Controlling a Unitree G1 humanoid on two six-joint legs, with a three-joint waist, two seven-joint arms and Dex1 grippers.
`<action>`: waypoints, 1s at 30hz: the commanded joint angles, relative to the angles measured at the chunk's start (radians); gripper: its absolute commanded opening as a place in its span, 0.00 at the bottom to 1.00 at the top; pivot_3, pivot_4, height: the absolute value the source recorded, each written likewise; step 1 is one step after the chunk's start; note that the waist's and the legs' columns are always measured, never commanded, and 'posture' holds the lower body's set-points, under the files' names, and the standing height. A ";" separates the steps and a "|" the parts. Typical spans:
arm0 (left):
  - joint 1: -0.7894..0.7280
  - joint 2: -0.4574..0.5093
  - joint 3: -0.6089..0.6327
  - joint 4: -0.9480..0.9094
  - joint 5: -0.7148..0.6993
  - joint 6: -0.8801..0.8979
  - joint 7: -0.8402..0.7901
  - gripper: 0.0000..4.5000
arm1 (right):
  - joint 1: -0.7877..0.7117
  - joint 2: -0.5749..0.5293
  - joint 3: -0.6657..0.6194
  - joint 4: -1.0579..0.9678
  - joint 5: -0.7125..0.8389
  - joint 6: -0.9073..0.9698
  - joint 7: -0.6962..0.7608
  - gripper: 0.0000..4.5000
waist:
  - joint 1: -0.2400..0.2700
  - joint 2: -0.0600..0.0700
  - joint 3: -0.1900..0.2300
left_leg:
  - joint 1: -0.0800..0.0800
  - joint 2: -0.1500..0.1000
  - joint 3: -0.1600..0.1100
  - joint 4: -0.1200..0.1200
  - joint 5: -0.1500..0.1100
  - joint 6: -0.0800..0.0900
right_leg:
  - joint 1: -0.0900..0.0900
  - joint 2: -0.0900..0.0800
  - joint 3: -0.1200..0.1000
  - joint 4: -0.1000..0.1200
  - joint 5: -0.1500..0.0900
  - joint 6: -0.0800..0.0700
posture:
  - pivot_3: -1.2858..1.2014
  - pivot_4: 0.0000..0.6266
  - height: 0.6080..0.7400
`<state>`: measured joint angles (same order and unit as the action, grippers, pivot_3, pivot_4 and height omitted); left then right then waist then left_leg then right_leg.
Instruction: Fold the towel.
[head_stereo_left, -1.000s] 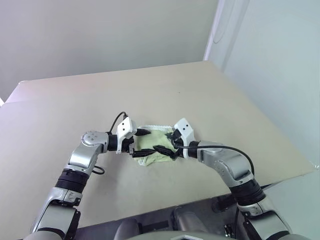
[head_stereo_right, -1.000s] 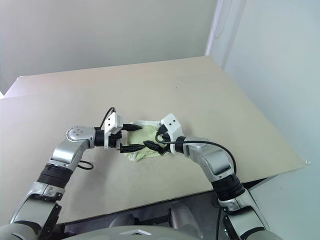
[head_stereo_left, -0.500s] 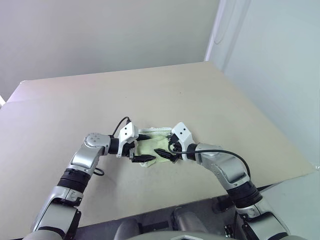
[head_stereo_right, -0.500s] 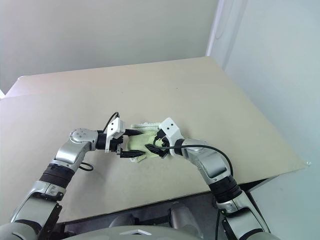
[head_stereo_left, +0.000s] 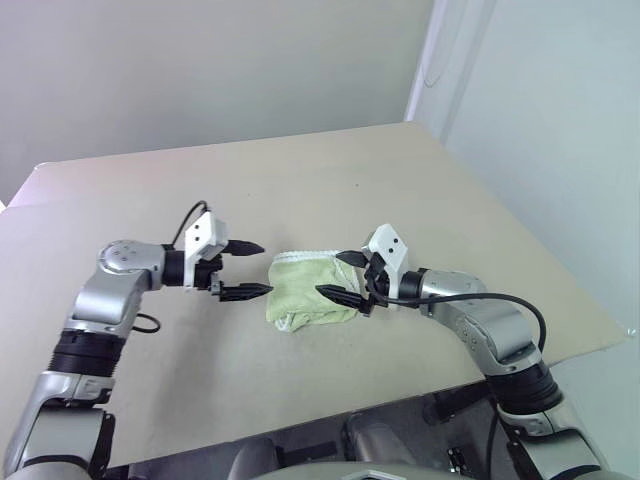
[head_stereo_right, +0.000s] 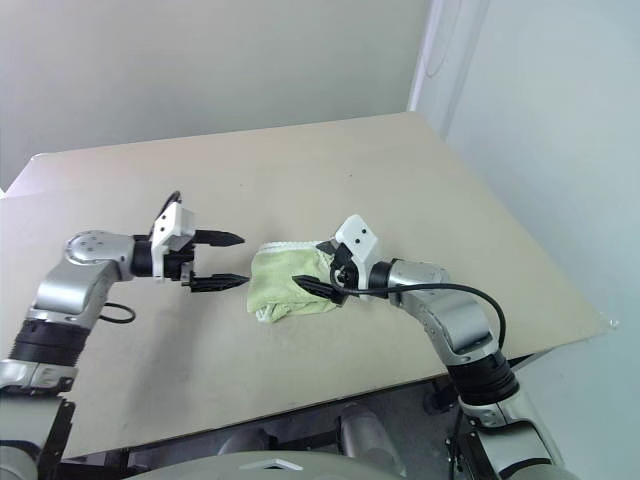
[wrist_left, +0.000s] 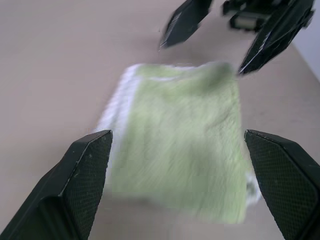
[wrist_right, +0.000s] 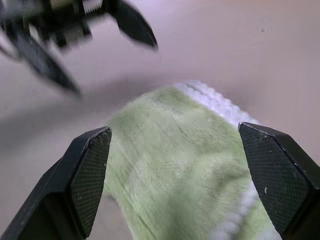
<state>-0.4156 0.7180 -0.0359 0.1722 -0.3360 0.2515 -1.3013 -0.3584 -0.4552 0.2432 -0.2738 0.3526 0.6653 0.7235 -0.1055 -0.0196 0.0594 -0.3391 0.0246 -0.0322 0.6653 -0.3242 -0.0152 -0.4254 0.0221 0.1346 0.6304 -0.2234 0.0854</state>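
The towel (head_stereo_left: 308, 290) lies on the beige table (head_stereo_left: 400, 190) as a compact folded bundle, light green with its white stitched edging showing along the far side and at the near corner; it sits between the two grippers, touched by neither as far as the head views show. The left gripper (head_stereo_left: 252, 268) hangs just beside the towel's left edge with its two black fingers spread apart and nothing between them; the right gripper (head_stereo_left: 342, 275) hovers over the towel's right edge, jaws likewise wide and empty. Both point inward at the cloth from opposite sides, which suits a release after pressing a fold; judged from the tidy layered shape, the folding looks largely done.
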 joint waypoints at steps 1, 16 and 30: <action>0.076 0.034 0.052 -0.055 -0.015 -0.016 0.011 0.99 | 0.014 -0.039 0.033 -0.084 -0.019 -0.082 0.070 0.95 | 0.000 0.000 0.000 | 0.000 0.000 0.000 0.000 0.000 0.000 | 0.000 0.000 0.000 0.000 0.000 0.000 | 0.52 0.00 1.00; 0.275 0.094 0.172 -0.242 -0.109 0.016 0.038 0.99 | -0.011 -0.076 0.216 0.092 -0.284 -0.326 0.136 0.95 | 0.004 -0.001 0.000 | 0.000 0.001 0.001 0.000 0.000 0.000 | -0.001 0.000 0.000 0.000 0.000 -0.001 | 0.52 0.00 1.00; 0.228 0.053 0.135 -0.205 -0.097 0.013 0.069 0.99 | -0.009 -0.010 0.248 0.261 -0.451 -0.470 0.067 0.95 | -0.001 -0.002 0.000 | 0.001 0.000 0.001 0.000 0.000 0.000 | 0.000 0.000 0.000 0.001 0.000 -0.001 | 0.52 0.00 1.00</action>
<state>-0.1650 0.7725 0.0924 -0.0341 -0.4266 0.2766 -1.2357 -0.3560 -0.4754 0.4968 -0.0301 -0.0666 0.2158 0.8171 -0.1061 -0.0218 0.0591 -0.3380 0.0250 -0.0309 0.6657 -0.3240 -0.0155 -0.4256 0.0221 0.1348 0.6313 -0.2232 0.0840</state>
